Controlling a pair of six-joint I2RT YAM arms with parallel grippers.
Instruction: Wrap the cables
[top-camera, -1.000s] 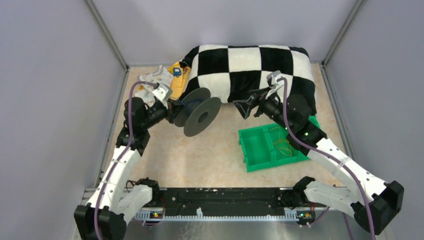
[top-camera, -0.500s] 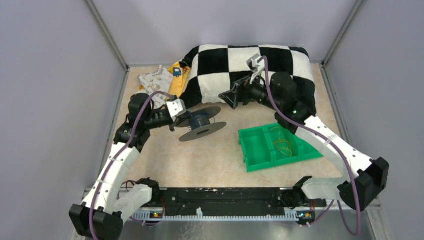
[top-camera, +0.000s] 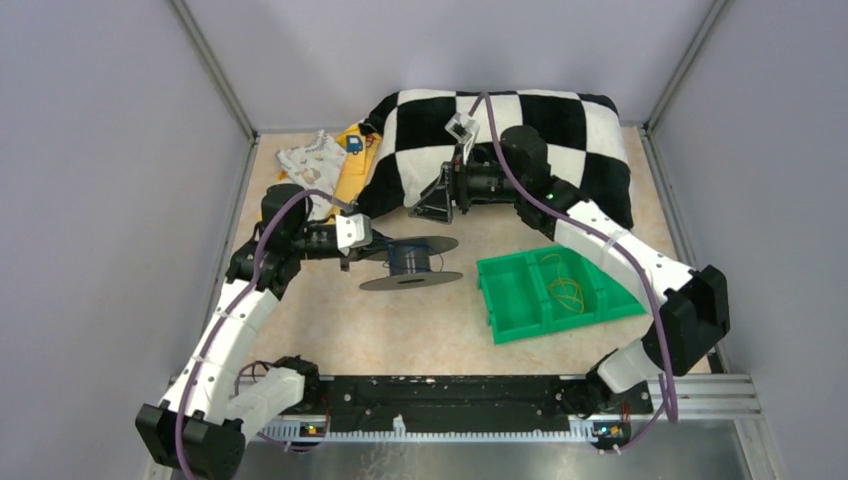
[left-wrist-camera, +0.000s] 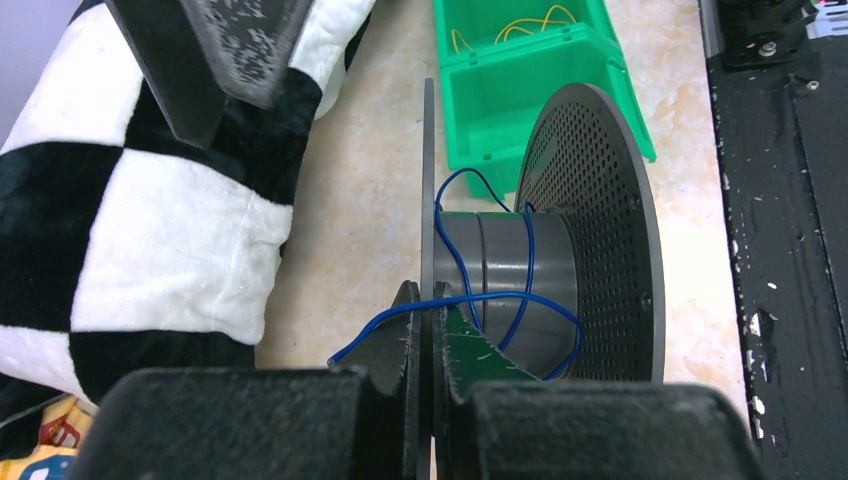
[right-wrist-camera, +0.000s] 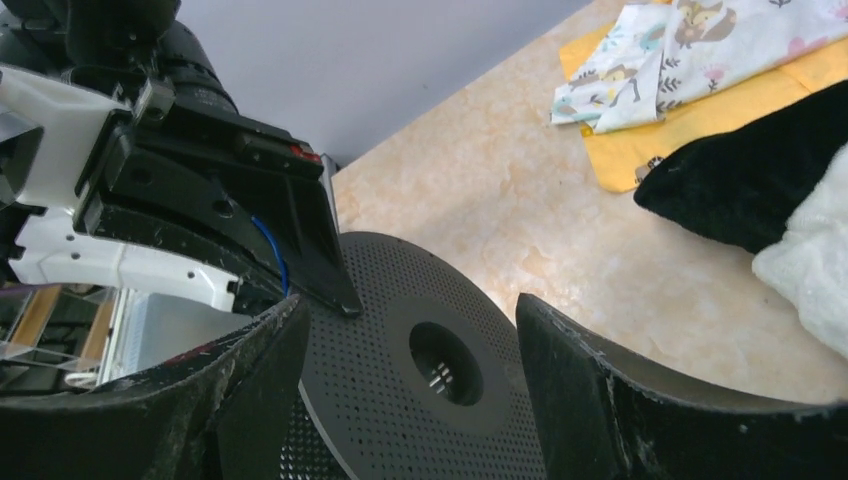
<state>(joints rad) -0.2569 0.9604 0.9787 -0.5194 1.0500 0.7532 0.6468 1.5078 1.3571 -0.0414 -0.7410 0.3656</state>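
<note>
Since the left gripper (left-wrist-camera: 421, 335) has its fingers pressed together on the thin rim of one flange only, the black round two-flanged plastic spool (top-camera: 411, 263) juts out from it over the beige speckled table (top-camera: 400, 330), just left of centre. Its grey hub (left-wrist-camera: 510, 275) is clear of the fingers; my reading is that this hold keeps the winding path free. Thin blue wire (left-wrist-camera: 470, 298) sits on that hub in a few slack turns, one loop crossing the fingertips and a tail leaving towards the wrist. Spool axis: runs near-to-far, from the arm bases towards the black-and-white chequered plush cushion (top-camera: 500, 125), flanges close to edge-on from above. Exact tilt not readable, nor whether the nearer flange touches the table. Pinched flange is the far one, cushion side. Right gripper (right-wrist-camera: 410, 335) hovers just beyond, fingers spread wide and holding nothing, looking down on the perforated flange face and its centre hole (right-wrist-camera: 447, 362); likely placed to take the spool or the slack wire. Green plastic compartment tray (top-camera: 488, 300) with yellow strands (top-camera: 565, 290) lies apart to the right.
</note>
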